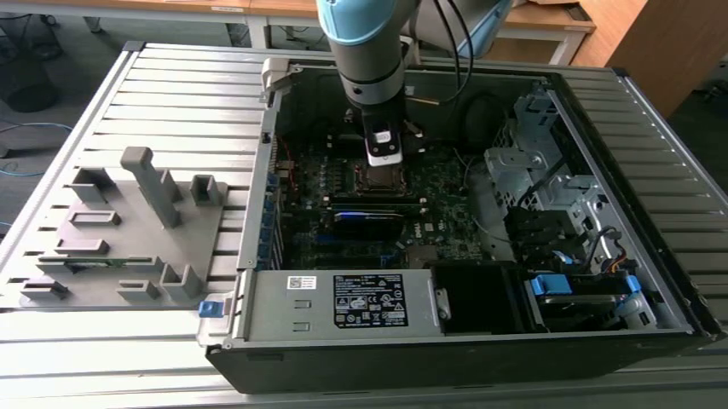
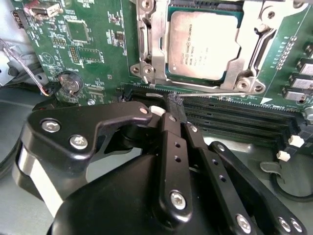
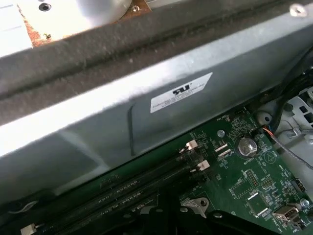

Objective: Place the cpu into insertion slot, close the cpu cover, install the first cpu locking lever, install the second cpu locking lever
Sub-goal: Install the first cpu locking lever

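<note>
Cpu [image 2: 203, 44] seated in slot [image 2: 205, 4], cover [image 2: 159, 54] down over it. Gripper [image 2: 173, 99] looks clenched, tip at lever [image 2: 215, 93] on socket edge facing memory slots [image 2: 234, 117]. Best: press lever steadily, avoid slots.

Slatted grey metal table [image 1: 170, 94]; wooden desks [image 1: 546, 21]; grey floor [image 1: 85, 38].

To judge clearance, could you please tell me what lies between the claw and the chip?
In the second wrist view, the silvery frame and a thin metal rod lie between the claw and the chip.
</note>
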`<state>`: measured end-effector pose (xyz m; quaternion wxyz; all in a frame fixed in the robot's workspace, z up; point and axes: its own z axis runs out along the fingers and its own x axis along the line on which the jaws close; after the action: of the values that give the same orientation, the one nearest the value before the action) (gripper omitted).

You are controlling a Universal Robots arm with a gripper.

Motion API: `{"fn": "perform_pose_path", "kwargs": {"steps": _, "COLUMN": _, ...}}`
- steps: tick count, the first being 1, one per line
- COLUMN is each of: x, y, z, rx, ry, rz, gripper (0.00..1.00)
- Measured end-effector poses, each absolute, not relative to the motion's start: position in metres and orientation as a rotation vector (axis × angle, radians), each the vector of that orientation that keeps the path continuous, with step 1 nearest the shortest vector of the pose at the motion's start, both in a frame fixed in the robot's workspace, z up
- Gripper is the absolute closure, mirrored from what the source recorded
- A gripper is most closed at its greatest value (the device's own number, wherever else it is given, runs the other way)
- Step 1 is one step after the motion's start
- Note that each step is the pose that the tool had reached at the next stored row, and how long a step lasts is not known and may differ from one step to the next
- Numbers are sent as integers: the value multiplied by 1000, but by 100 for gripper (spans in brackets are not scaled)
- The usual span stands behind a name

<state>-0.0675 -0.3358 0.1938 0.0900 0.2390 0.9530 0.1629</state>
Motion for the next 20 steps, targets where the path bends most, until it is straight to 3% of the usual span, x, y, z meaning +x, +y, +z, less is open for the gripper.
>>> {"fn": "perform_pose_path", "kwargs": {"steps": 20, "x": -71, "y": -336, "z": 189, "rx": 700, "ry": 2810, "rz": 512, "gripper": 89}}
